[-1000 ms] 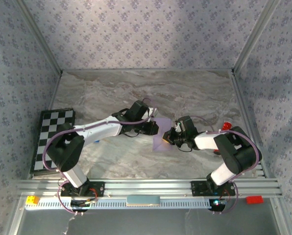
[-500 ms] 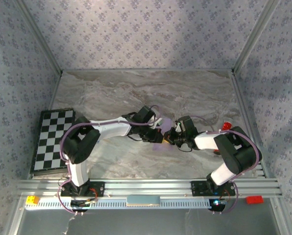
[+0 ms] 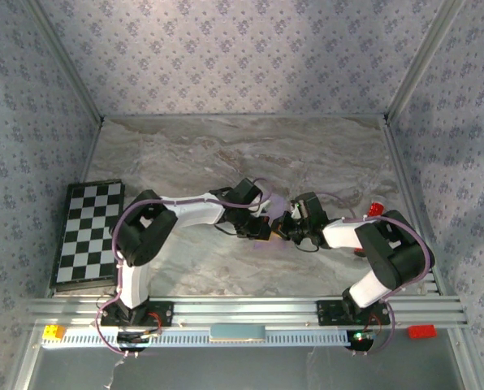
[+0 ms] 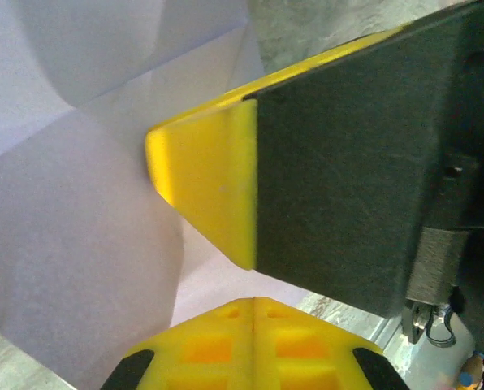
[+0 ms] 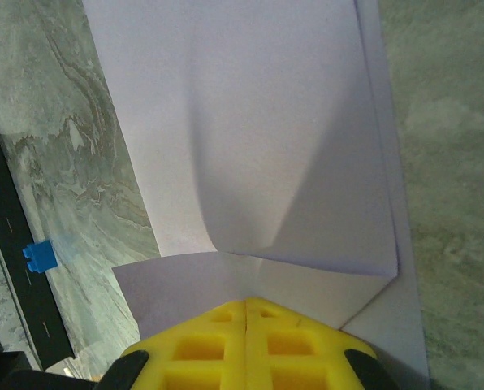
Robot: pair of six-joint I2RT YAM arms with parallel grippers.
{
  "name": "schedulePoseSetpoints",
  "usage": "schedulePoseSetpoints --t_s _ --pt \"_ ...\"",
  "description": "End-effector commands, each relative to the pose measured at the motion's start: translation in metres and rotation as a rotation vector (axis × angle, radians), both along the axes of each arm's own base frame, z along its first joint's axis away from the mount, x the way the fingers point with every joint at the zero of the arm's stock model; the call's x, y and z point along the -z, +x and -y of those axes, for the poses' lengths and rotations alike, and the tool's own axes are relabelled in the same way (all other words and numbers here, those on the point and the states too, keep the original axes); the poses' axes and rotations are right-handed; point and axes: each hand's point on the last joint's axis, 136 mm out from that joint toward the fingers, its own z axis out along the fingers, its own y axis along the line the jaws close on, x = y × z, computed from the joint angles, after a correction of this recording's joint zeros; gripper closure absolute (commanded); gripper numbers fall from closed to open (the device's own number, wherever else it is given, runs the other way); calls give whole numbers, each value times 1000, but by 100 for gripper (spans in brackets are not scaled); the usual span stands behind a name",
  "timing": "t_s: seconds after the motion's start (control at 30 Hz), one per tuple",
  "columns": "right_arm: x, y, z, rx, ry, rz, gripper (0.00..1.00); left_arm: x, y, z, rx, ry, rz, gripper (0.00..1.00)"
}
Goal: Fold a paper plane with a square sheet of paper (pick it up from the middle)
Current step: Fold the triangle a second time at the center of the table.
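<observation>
Setting is reading as a robotics lab test cell. A white-and-black left robot arm (image 3: 185, 214) and its matching right robot arm (image 3: 392, 252) are sitting bolted to a ribbed aluminium rail (image 3: 242, 307) at the near edge of a grey marble-patterned counter (image 3: 185, 154). Slanted aluminium frame posts (image 3: 63, 63) are boxing it in. Lilac floral-print wall panels (image 3: 242, 57) are backing it. A black-and-white chequered board (image 3: 88, 231) is lying at the left edge.

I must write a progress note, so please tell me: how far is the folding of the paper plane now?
Done: the square sheet of paper shows a first fold, with doubled layers and creases. In hand: the right gripper pinches its near edge, jaws shut; the left gripper, jaws shut too, is close against the sheet. Left: no pointed dart shape yet, so most folds remain.
</observation>
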Motion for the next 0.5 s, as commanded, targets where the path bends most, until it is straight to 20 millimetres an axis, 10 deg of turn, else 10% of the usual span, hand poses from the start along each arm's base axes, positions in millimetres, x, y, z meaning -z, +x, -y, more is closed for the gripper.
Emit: schedulePoseSetpoints --t_s 0.0,0.47 --pt "30 -18 24 52 -109 -106 100 2 2 0 10 31 21 100" --pt "34 -20 26 51 -119 -117 100 25 -3 -15 20 109 23 100"
